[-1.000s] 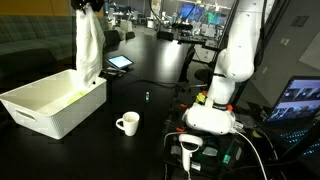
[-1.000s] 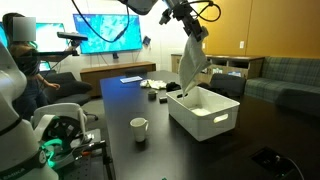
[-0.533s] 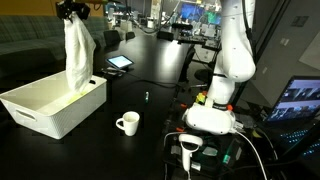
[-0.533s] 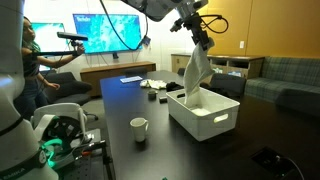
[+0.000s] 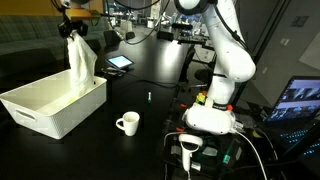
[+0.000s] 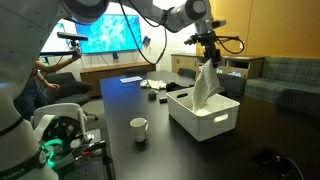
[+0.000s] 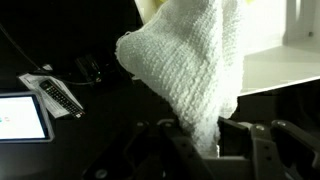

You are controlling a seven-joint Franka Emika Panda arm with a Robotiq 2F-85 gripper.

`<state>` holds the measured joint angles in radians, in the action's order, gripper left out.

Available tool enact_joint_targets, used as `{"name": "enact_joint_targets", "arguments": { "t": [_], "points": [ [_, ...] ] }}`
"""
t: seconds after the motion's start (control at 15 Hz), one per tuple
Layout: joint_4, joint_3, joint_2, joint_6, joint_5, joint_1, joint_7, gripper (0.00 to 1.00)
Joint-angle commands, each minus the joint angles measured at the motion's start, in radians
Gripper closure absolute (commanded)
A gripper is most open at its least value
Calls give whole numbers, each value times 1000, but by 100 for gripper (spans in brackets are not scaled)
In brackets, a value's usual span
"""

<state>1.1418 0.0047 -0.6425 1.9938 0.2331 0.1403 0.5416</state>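
White terry cloth is what you have in hand: the white terry towel [image 5: 80, 62] hangs bunched from the fingers [image 7: 262, 150], which are clamped narrow on its top end; in the wrist view the cloth fills the gap between them.

Over the last second you have carried it sideways and down; the pinch point sat high above the white rectangular plastic bin [image 5: 45, 118] and now hangs much lower, over the bin's open top [image 6: 216, 124]. In both exterior views the towel's lower end has dropped below the rim; whether it already rests on the bin floor cannot be told, since the near wall hides it.

For the work in hand, that means the towel is partly inside the bin while its weight is, by my reading, mostly on your grip; the upper half stands clear above the rim, draped to one side.

The small white mug [image 5: 127, 124] stands on the black tabletop [image 5: 160, 85] just beside the bin, apart from it and well away from the cloth; a tablet [image 7: 20, 115] and a remote control [image 7: 58, 95] lie further off on the same surface.
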Motion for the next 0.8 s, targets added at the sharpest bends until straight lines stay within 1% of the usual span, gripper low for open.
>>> {"name": "enact_joint_targets", "arguments": {
  "t": [0.0,0.07,0.13,0.2,0.27,0.33,0.47,0.6,0.67,0.73],
  "points": [
    [-151,-24,-96,-73,-52,1,-94,54],
    [-143,-28,-93,-71,-50,3,-114,47],
    [-142,-31,-96,-73,-43,7,-137,38],
    [-117,-33,-82,-64,-34,10,-162,31],
    [-91,-33,-66,-57,-28,12,-184,24],
    [-59,-13,-49,-48,-7,-2,-192,16],
    [28,-15,-6,-26,-1,-10,-233,2],
    [146,-22,47,-2,8,-23,-258,0],
    [201,-38,71,4,-8,-24,-276,0],
    [248,-36,83,6,-21,-42,-297,0]
  ]
}}
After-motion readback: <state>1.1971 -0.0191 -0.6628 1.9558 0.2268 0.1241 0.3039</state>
